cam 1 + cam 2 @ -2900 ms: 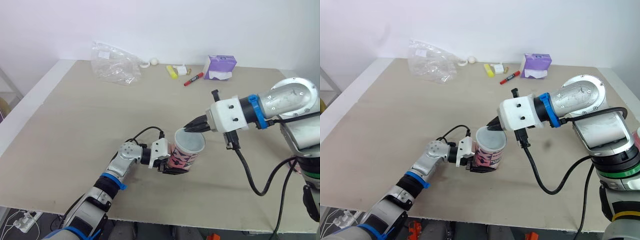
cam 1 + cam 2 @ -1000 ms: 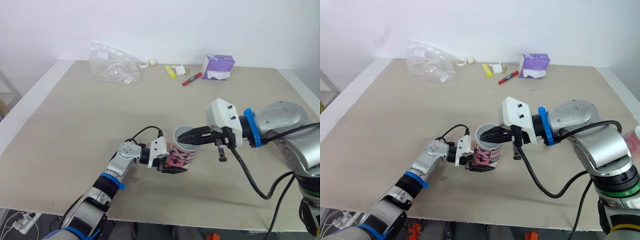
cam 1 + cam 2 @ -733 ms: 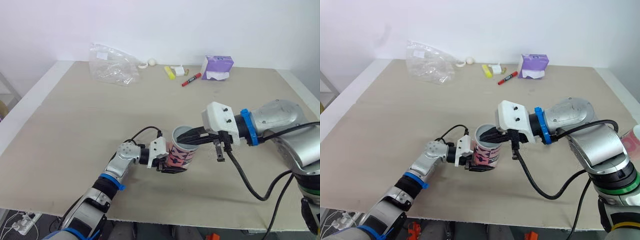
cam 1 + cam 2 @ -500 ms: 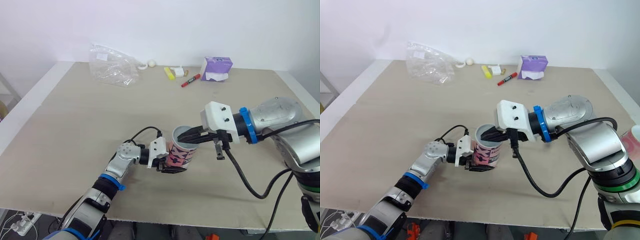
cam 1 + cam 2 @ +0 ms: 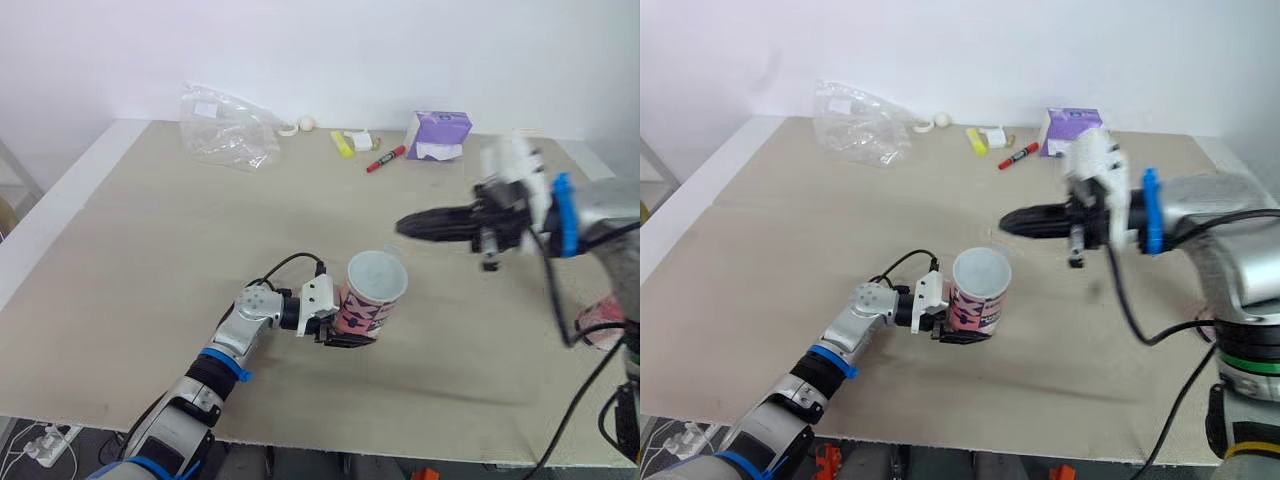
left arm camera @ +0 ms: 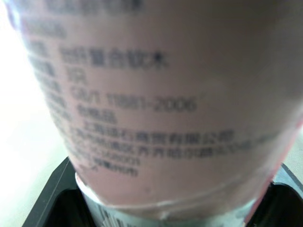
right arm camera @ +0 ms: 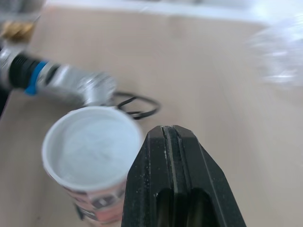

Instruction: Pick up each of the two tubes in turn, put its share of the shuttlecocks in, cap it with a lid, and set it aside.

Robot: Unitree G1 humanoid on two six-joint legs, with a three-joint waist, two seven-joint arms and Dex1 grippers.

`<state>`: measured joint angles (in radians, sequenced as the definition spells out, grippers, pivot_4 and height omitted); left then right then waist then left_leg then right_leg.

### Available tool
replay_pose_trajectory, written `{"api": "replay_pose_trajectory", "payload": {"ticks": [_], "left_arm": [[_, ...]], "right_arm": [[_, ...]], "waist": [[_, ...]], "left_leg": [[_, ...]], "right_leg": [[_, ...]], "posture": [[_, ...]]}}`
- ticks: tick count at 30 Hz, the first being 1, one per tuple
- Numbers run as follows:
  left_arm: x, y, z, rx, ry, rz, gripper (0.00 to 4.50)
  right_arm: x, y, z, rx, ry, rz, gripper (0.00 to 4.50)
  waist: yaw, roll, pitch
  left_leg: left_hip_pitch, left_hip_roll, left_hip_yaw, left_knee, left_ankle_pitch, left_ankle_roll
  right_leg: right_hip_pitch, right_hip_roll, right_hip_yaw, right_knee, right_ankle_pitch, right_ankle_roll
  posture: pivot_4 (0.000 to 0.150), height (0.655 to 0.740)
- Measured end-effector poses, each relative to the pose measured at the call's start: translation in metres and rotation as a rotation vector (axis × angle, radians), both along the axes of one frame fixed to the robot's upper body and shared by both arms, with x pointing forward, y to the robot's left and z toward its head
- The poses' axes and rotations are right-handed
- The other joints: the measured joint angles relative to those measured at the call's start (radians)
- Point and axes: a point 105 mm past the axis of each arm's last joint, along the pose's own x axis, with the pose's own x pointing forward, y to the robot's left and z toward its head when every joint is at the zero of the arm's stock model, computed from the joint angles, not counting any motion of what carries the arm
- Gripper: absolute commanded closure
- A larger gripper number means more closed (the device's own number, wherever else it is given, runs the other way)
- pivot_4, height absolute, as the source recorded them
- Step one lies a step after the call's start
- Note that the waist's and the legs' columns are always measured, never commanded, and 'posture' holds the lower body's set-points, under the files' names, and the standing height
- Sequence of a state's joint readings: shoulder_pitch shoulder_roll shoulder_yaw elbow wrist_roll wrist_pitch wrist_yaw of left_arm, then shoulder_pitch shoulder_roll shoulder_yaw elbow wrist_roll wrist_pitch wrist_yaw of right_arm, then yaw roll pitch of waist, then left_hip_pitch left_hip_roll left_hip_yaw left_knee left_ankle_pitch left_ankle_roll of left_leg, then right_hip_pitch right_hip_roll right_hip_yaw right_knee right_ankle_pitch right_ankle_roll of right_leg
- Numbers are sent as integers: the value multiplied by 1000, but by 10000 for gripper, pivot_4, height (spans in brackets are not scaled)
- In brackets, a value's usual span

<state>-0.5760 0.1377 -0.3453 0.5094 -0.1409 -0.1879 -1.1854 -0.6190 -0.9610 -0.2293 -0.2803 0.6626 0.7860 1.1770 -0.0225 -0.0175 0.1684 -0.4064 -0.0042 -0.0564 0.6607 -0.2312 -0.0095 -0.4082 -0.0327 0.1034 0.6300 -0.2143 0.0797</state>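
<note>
Gripping the tube [image 5: 372, 295] in my left gripper [image 5: 338, 328], tilted, near the table's [image 5: 150, 230] front edge. Left wrist cam gets its printed label; right wrist cam looks into the open mouth: white inside, possibly feathers, too blurred to call. Right gripper [image 5: 403, 226] pinched closed, empty, arm level, above-right of the tube, apart.
</note>
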Motion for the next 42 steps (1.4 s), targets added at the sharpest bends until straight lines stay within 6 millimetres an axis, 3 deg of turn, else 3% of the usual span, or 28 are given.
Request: {"api": "replay_pose_trajectory", "payload": {"ticks": [2, 5, 6, 13, 18, 25, 30, 37, 42], "left_arm": [[0, 1, 1, -1, 6, 1, 14432], [-1, 4, 1, -3, 32, -3, 4481], [-1, 6, 0, 3, 40, -5, 115], [0, 18, 1, 32, 44, -6, 0], [2, 29, 10, 43, 1, -10, 0], [-4, 51, 27, 71, -82, -26, 0], [-10, 69, 30, 83, -82, -12, 0], [-18, 88, 48, -7, -1, 41, 0], [-22, 94, 41, 4, 32, 64, 0]], "right_arm": [[-6, -12, -2, 73, 18, -40, 44806], [-20, -21, -32, 114, 102, -74, 36351], [-27, -22, -47, 123, 130, -82, 31643], [-46, -21, -113, 23, 145, -112, 152], [-51, -1, -139, 24, 142, -64, 152], [-29, 31, -162, 96, 124, -59, 152], [-20, 40, -172, 92, 110, -58, 152], [-12, 58, -185, 128, 98, -47, 152], [-4, 72, -185, 169, 86, -44, 152]], "waist": [[0, 0, 0], [-3, 0, 0], [-4, 0, 0], [-7, 1, 1], [-10, 0, 1], [-11, -1, 3], [-11, 0, 4], [-11, 0, 4], [-13, 1, 4]], "left_leg": [[0, 0, 0, -2, 0, 0], [1, 0, -1, -3, 0, 0], [1, 0, -1, -4, 0, 0], [1, 1, 0, -5, 0, 0], [2, 1, -1, -5, 0, 0], [2, 2, -1, -5, 0, 0], [2, 2, -2, -6, 0, -1], [2, 3, -2, -6, -1, -1], [3, 3, -2, -6, -1, -1]], "right_leg": [[0, 0, 0, 0, 0, 1], [0, 3, 2, 0, -1, 2], [0, 3, 2, 1, -1, 2], [-1, 4, 4, 1, -1, 3], [-1, 5, 4, 1, -2, 0], [-1, 5, 3, 1, -2, 0], [-1, 5, 2, 1, -3, 0], [-1, 5, 1, 1, -3, -1], [-1, 6, 1, 2, -3, -2]], "posture": [[1500, 7400], [1500, 7400], [1500, 7400], [1500, 7400], [1500, 7400], [1500, 7400], [1500, 7400], [1500, 7400], [1500, 7400]]}}
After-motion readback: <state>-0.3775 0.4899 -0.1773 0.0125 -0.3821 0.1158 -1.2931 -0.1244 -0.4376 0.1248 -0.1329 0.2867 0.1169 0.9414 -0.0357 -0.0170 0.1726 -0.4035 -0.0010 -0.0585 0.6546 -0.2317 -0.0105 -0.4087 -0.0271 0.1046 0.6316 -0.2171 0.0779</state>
